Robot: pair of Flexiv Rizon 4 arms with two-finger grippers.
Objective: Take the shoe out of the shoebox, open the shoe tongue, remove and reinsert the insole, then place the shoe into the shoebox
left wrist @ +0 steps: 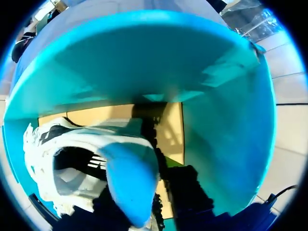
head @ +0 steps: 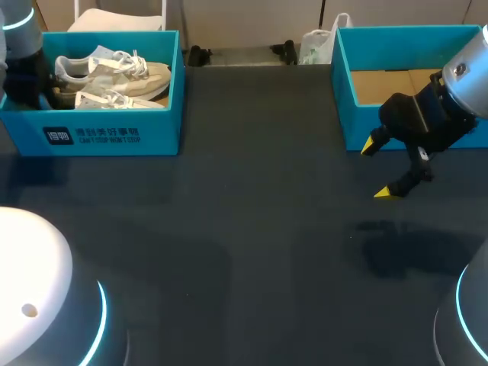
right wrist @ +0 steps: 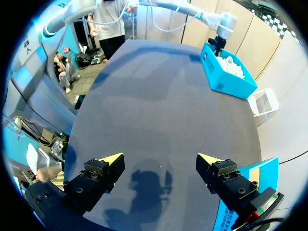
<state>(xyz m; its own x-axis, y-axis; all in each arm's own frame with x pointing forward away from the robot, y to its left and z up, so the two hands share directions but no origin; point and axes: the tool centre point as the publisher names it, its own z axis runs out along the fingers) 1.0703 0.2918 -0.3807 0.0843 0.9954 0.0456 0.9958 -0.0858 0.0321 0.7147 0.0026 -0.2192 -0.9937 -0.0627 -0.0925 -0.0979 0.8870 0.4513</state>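
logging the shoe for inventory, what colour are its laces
White laces on the cream shoe; best seen in the head view.

A dark grey table (head: pixel 252 252) spreads wide, its matte top carrying soft shadows under even light.

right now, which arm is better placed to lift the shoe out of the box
Left. The left arm is at the shoebox, and its wrist view looks straight in at the shoe. The right hand hangs open over the table on the far side, by the other box.
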